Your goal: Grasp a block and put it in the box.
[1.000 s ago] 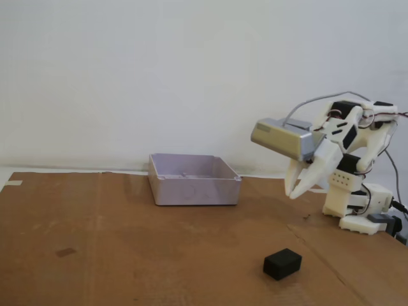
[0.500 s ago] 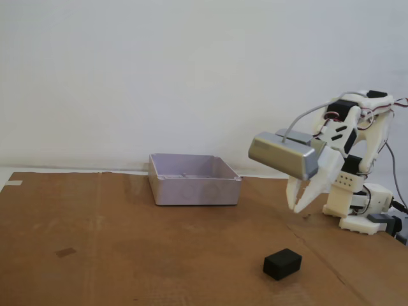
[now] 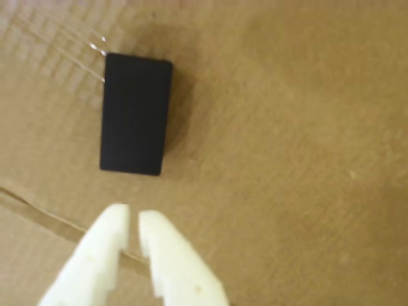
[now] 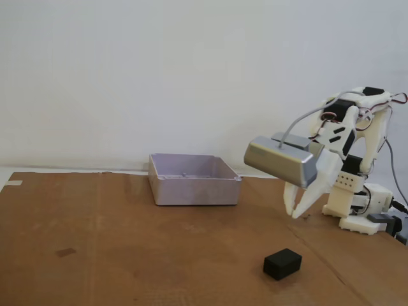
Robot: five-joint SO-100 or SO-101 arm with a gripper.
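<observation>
The block (image 4: pixel 282 263), a small matte black cuboid, lies on the brown cardboard table near the front right in the fixed view. It fills the upper left of the wrist view (image 3: pixel 136 113). My gripper (image 4: pixel 292 213) hangs above and just behind the block, not touching it. In the wrist view the gripper (image 3: pixel 132 213) points up from the bottom edge, its white fingers almost together with only a thin slit between them and nothing held. The box (image 4: pixel 194 191), a shallow pale lavender-grey tray, stands at the back centre, left of the arm, and looks empty.
The arm's white base (image 4: pixel 357 213) stands at the right edge with cables behind it. A grey camera housing (image 4: pixel 280 160) juts left from the wrist. A cardboard seam (image 4: pixel 331 255) runs diagonally right of the block. A small dark mark (image 4: pixel 65 252) lies front left.
The gripper has come down and forward toward the block. The grey housing has dropped lower and shifted slightly left. Block and box have not moved.
</observation>
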